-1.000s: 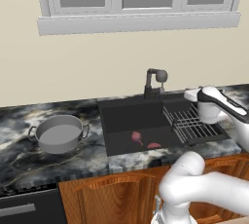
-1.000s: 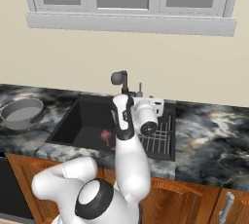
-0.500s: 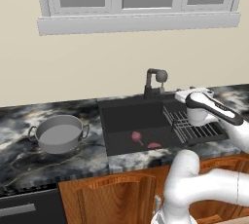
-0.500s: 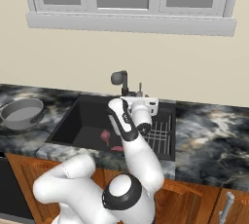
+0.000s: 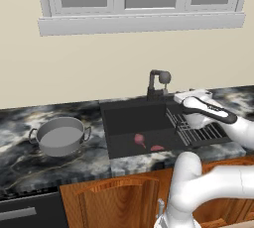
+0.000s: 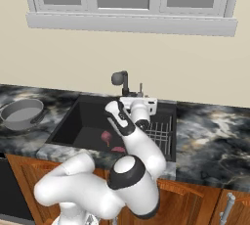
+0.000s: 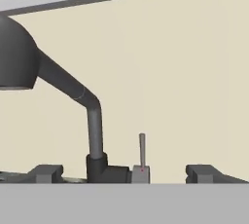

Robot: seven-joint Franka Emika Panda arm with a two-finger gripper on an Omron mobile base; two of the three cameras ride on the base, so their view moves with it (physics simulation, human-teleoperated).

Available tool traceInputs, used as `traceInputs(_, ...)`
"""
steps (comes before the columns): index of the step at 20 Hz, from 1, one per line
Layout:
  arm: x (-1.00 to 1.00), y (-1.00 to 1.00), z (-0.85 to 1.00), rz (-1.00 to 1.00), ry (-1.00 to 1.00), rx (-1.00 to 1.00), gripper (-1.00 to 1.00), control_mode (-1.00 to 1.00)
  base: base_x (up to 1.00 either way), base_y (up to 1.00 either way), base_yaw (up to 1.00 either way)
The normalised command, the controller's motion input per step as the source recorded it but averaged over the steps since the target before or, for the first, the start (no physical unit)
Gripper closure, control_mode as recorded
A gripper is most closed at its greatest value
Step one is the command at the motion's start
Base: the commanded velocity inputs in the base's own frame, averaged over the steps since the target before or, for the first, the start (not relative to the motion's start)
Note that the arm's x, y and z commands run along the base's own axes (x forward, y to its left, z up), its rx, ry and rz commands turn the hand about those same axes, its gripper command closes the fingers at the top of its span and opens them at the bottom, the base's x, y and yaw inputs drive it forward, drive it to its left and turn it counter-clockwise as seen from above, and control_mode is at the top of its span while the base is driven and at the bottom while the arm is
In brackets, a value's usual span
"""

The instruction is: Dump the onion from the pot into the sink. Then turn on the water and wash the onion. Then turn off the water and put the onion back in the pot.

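On the far left of the counter (image 5: 30, 172) the pot (image 5: 60, 136) stands upright and empty, well apart from the sink (image 5: 130, 119), so the dumping step looks finished. Moving right, the onion (image 5: 139, 139) lies on the dark floor of the basin, with a flatter pink sliver (image 5: 157, 148) just beside it; in the right base view the onion (image 6: 106, 137) shows low in the basin, just left of the arm. At the back rim the tap (image 5: 159, 84) rises with its round head, and in the hand view its thin upright lever (image 7: 142, 151) stands straight ahead between the two finger tips. Further right, the gripper (image 5: 182, 96) hangs over the wire rack (image 5: 196, 130) at the tap's side, jaws spread wide and holding nothing. Compared with a second ago, the hand has shifted a little leftward over the rack to a spot close beside the tap base, while pot, onion and sliver have stayed put. That shift suggests the arm is lining up on the lever to start the water; no stream is visible, so the wash seems not yet begun. The likely next need is a short advance to nudge the lever without striking the spout.
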Motion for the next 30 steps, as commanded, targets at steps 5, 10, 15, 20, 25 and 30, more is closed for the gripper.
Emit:
traceInputs(5,0.16,-0.02,0.0,0.1,0.01,0.0,-1.0,-1.0,0.0,0.0,0.0)
traceInputs(10,0.24,-0.03,0.0,0.05,0.0,0.0,-1.0,-1.0,0.0,0.0,0.0)
traceInputs(15,0.05,0.01,-0.1,0.05,0.0,0.0,-1.0,-1.0,0.0,0.0,0.0)
traceInputs(20,0.27,0.1,-0.24,0.03,-0.07,0.0,-1.0,-1.0,0.0,0.0,0.0)
traceInputs(25,0.1,0.01,-0.12,0.0,-0.09,0.0,-1.0,-1.0,0.0,0.0,0.0)
traceInputs(30,0.15,0.0,-0.12,0.0,-0.02,0.0,-1.0,-1.0,0.0,0.0,0.0)
